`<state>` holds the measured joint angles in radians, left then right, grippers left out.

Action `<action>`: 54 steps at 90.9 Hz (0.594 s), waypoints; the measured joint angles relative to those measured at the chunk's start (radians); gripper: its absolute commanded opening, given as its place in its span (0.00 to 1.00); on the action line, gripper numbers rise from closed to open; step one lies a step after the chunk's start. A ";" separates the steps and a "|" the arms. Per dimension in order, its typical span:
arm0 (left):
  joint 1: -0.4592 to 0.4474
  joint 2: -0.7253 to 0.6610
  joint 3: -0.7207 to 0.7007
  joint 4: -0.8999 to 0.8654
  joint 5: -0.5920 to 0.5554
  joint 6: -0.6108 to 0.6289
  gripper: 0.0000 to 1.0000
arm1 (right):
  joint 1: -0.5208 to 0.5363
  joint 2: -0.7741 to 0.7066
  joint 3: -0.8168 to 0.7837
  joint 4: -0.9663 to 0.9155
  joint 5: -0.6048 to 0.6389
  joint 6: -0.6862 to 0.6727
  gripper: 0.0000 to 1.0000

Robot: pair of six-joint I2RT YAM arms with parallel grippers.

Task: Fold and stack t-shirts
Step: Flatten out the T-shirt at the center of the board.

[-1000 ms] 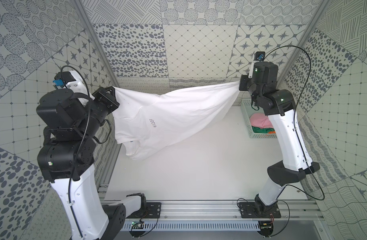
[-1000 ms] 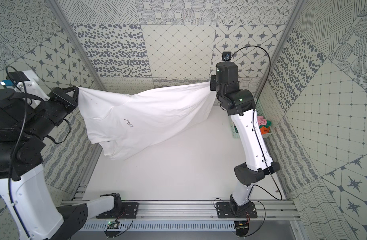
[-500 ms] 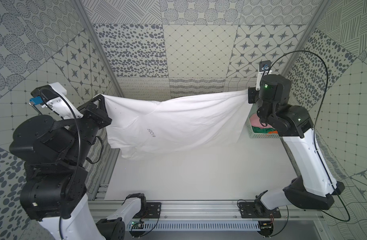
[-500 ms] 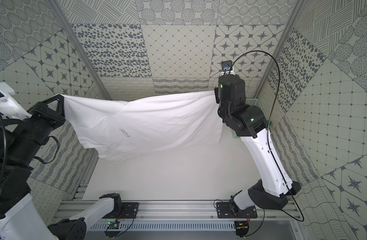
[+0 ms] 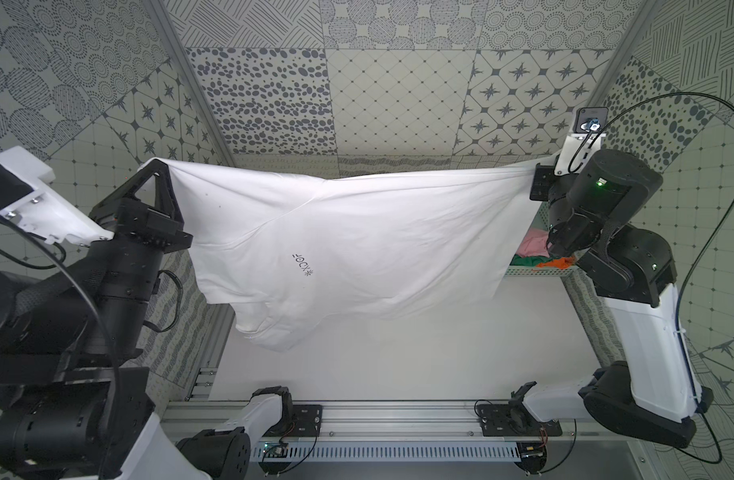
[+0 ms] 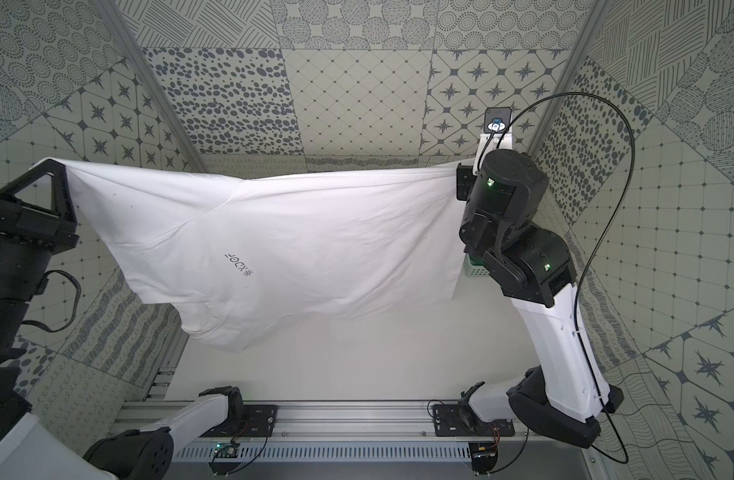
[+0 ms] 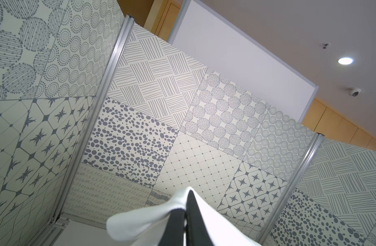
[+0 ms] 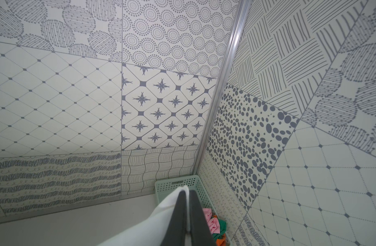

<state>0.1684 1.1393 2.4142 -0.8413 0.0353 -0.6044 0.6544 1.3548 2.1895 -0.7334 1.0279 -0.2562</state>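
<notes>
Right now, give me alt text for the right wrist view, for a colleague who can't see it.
The right gripper is shut on an edge of the white t-shirt, which drapes off one side. Beyond its tips, a mint-green perforated basket against the patterned walls holds a pink shirt, a green shirt and an orange shirt, all crumpled.

top views: overhead; share white t-shirt | wrists: close; facing walls

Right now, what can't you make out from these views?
Mint-green basket contents: the white t-shirt and right arm cover most in both top views; shirt count unclear.
Grey lettering: too small to read in both top views.
Left gripper and right gripper: wrist views' edges cut off the fingers; cloth hides how much is pinched.
</notes>
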 measured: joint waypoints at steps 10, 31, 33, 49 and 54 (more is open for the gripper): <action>-0.001 -0.002 0.041 0.006 0.015 0.000 0.00 | 0.017 -0.053 -0.037 0.080 0.023 -0.060 0.00; -0.050 -0.018 0.106 0.008 0.036 0.001 0.00 | 0.052 -0.156 -0.099 0.185 0.006 -0.107 0.00; -0.060 -0.021 0.108 0.008 0.037 0.001 0.00 | 0.055 -0.167 -0.108 0.188 0.000 -0.106 0.00; -0.151 -0.058 0.113 0.006 0.038 0.012 0.00 | 0.071 -0.259 -0.171 0.201 -0.044 -0.081 0.00; -0.177 -0.073 0.112 0.002 0.038 0.017 0.00 | 0.072 -0.280 -0.181 0.202 -0.053 -0.070 0.00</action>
<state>-0.0082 1.0664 2.5259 -0.8391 0.0731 -0.5877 0.7269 1.0752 2.0083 -0.5316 0.9745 -0.3264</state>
